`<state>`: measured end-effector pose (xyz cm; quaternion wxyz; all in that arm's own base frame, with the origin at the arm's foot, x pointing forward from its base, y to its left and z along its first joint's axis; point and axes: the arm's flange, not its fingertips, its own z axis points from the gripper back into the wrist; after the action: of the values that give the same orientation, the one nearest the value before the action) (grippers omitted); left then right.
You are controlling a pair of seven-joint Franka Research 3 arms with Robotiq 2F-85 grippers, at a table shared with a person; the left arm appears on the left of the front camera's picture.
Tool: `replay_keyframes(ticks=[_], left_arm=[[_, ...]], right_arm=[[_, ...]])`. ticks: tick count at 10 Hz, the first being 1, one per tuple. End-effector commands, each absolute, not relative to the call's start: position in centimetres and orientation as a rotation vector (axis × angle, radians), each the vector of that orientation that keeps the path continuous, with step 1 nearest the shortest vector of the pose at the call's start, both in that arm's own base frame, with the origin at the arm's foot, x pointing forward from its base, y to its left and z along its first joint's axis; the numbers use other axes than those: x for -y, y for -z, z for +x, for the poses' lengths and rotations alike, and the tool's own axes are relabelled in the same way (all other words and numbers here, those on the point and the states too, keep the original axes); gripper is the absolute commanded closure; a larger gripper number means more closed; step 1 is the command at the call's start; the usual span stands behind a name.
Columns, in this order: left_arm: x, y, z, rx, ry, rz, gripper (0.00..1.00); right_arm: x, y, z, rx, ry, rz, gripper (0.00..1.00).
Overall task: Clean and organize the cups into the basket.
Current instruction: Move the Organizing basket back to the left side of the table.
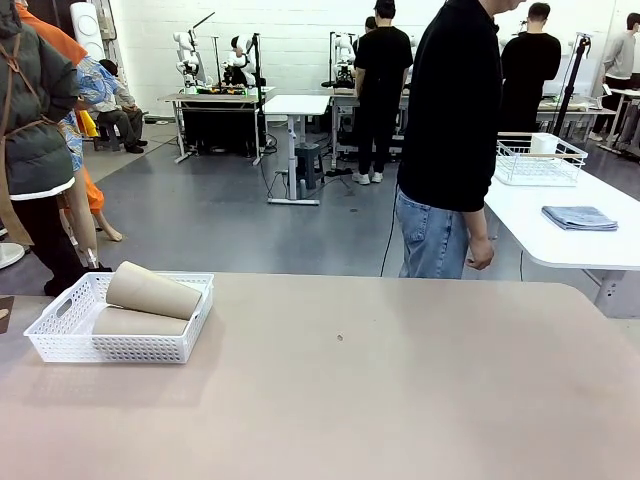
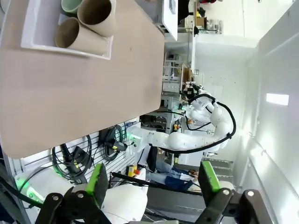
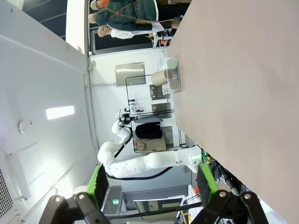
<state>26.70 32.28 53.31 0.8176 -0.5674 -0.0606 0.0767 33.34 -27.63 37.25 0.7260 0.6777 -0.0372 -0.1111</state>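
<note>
Cups (image 1: 152,290) lying stacked in the basket (image 1: 60,322) at the counter's (image 1: 380,390) left edge — top tan one resting on the rim; could roll out if nudged; left gripper (image 2: 152,184) and right gripper (image 3: 150,182) both spread apart, empty, well clear.

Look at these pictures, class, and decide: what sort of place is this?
Probably a robotics lab or workshop: a large open hall with a grey floor, robot arms mounted at other work tables, and people standing among white tables. Nearby, a white basket holds cups.
</note>
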Motion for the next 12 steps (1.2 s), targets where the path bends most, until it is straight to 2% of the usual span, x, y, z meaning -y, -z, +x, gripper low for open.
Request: replay_keyframes(ticks=[1, 8, 12], left_arm=[[-33.2, -53.9, 26.2, 0.154, -0.104, -1.190, 0.00], [-31.3, -56.8, 24.2, 0.336, -0.035, -1.089, 0.00], [-32.0, -57.9, 24.4, 0.308, -0.043, -1.108, 0.00]], right_arm=[[27.6, -37.2, 33.2, 0.093, 0.230, 1.504, 0.00], [27.6, -37.2, 33.2, 0.093, 0.230, 1.504, 0.00], [27.6, -37.2, 33.2, 0.093, 0.230, 1.504, 0.00]])
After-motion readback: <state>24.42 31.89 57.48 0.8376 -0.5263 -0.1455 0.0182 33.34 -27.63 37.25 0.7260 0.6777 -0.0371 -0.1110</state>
